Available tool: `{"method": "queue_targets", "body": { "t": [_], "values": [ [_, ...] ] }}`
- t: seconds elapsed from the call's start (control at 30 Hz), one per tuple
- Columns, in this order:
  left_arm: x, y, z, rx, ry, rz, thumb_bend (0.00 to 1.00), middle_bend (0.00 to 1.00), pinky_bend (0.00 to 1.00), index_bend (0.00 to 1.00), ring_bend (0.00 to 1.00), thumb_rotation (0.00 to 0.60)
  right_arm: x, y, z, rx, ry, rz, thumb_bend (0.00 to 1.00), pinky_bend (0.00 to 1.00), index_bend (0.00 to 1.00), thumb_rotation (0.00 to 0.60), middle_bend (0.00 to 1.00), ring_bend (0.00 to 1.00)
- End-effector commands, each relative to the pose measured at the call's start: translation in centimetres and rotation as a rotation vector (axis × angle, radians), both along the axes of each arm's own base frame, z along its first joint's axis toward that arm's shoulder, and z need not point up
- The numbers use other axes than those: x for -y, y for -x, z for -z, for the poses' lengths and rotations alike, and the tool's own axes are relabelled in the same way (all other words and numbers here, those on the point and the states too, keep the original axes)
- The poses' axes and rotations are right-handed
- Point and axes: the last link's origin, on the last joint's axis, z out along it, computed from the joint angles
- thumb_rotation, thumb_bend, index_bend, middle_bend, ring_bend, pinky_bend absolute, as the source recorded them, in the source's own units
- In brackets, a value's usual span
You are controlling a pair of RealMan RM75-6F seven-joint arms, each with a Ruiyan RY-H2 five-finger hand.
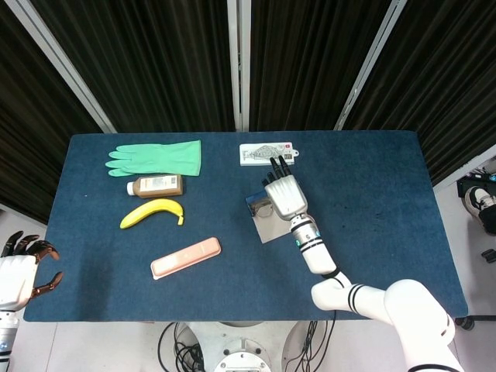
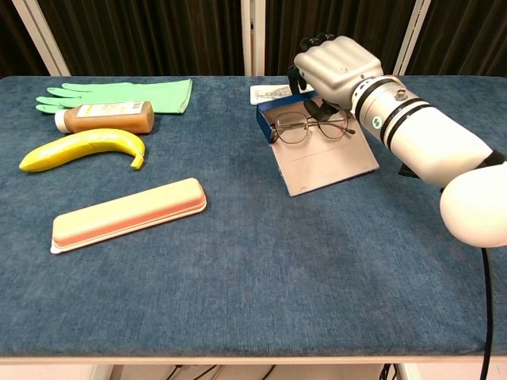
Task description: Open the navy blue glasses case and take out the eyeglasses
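right hand (image 2: 337, 67) hovers over thin round wire eyeglasses (image 2: 309, 127) in the open navy blue glasses case (image 2: 317, 154) on the felt-like counter (image 2: 261, 261).

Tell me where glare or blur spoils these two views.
Head view: the open glasses case lid gleams pale, washing out its lining; the eyeglasses are hidden under the right robot hand. Chest view: sharp, even light, eyeglasses crisp, soft shadows only.
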Motion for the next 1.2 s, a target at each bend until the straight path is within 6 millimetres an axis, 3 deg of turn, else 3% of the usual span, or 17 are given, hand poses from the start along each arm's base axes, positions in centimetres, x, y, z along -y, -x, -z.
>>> {"method": "queue_targets", "body": {
  "t": [0.03,0.2,0.3,0.5,0.63,0.8,0.9,1.03,1.2],
  "values": [
    [0.0,0.0,0.0,0.0,0.0,0.0,0.25,0.35,0.1,0.47,0.17,0.6,0.4,0.0,0.3,0.012,-0.022,0.027,0.48,0.0,0.64,0.6,0.33,0.0],
    [0.0,0.0,0.0,0.0,0.0,0.0,0.25,0.35,0.1,0.47,0.17,0.6,1.1,-0.4,0.5,-0.007,-0.022,0.042,0.48,0.0,0.62,0.6,0.32,0.0],
    [0.0,0.0,0.0,-0.001,0.001,-0.001,0.25,0.35,0.1,0.47,0.17,0.6,1.5,-0.5,1.0,-0.02,-0.075,0.088,0.45,0.0,0.54,0.6,0.3,0.0],
    [0.0,0.0,0.0,0.004,0.002,-0.001,0.25,0.35,0.1,0.47,0.17,0.6,1.8,-1.0,0.6,-0.053,-0.169,0.153,0.26,0.0,0.1,0.6,0.17,0.0],
    [0.0,0.0,0.0,0.006,0.003,0.0,0.25,0.35,0.1,0.48,0.17,0.6,1.3,-1.1,-0.8,-0.019,-0.189,0.175,0.2,0.0,0.01,0.6,0.13,0.0],
    [0.0,0.0,0.0,0.006,0.004,0.0,0.25,0.35,0.1,0.48,0.17,0.6,-0.6,-0.8,-3.3,0.046,-0.208,0.167,0.2,0.0,0.01,0.6,0.13,0.0],
    [0.0,0.0,0.0,0.003,0.004,-0.001,0.25,0.35,0.1,0.48,0.17,0.6,-2.6,0.3,-4.4,0.082,-0.239,0.172,0.24,0.0,0.12,0.6,0.15,0.0],
    [0.0,0.0,0.0,-0.002,0.005,-0.001,0.25,0.35,0.1,0.48,0.17,0.6,-4.9,2.1,-4.4,0.084,-0.305,0.209,0.29,0.0,0.27,0.6,0.17,0.0],
    [0.0,-0.1,0.0,-0.003,0.005,-0.001,0.25,0.35,0.1,0.48,0.17,0.6,-5.8,3.3,-3.3,0.079,-0.333,0.242,0.32,0.0,0.34,0.6,0.17,0.0]
  ]
}}
